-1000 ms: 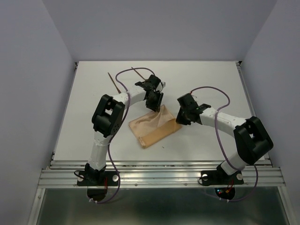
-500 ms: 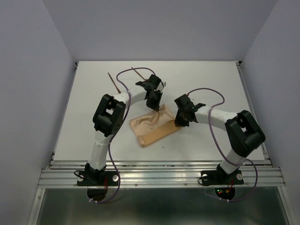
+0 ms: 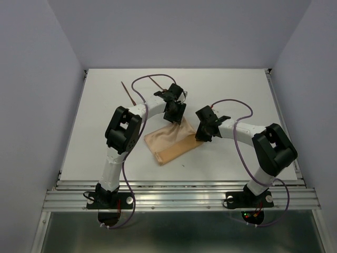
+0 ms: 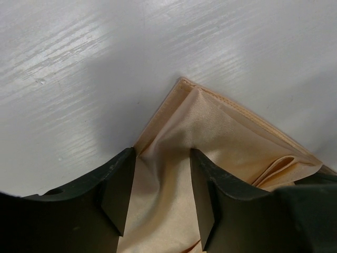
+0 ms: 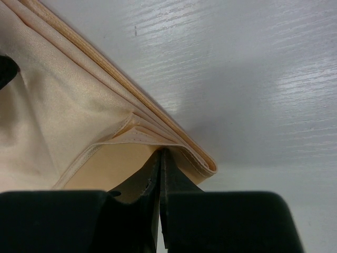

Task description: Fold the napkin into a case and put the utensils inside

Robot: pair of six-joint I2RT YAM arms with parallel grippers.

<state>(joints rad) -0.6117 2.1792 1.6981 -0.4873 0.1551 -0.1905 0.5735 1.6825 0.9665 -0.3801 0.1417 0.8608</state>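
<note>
The tan napkin (image 3: 171, 142) lies folded into an oblong in the middle of the white table. My left gripper (image 3: 174, 113) is open over its far corner. In the left wrist view the gripper (image 4: 160, 195) has both fingers straddling a ridge of napkin cloth (image 4: 221, 132). My right gripper (image 3: 202, 133) is shut at the napkin's right corner. In the right wrist view its tips (image 5: 160, 154) are wedged under the layered napkin edge (image 5: 79, 105). Two thin reddish-brown utensils lie at the far left, one (image 3: 128, 92) and the other (image 3: 154, 81) partly behind the left arm's cable.
A raised rail runs along the table's near edge (image 3: 179, 185). Plain walls stand on the left, right and far sides. Purple cables loop over both arms (image 3: 237, 105).
My right gripper has moved left and its shut tips have gone in under the napkin's right corner. The napkin's raised far corner has dropped a little lower. The left gripper has barely shifted.
</note>
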